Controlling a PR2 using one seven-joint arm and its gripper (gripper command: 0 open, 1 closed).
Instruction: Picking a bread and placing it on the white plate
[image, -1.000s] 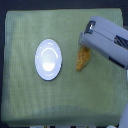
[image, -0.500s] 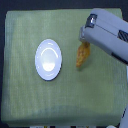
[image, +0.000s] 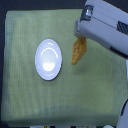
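one bread (image: 78, 50), one white plate (image: 49, 59), one green cloth (image: 30, 107)

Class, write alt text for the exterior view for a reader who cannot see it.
A grey robot arm reaches in from the upper right, its end over the top of a golden-brown bread. The bread is held above a green cloth, right of an empty white plate.

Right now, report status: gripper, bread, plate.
Gripper at the bread's upper end, jaws hidden, bread held. White plate bare, to the exterior view's left of the bread. Nothing on the green cloth between them.
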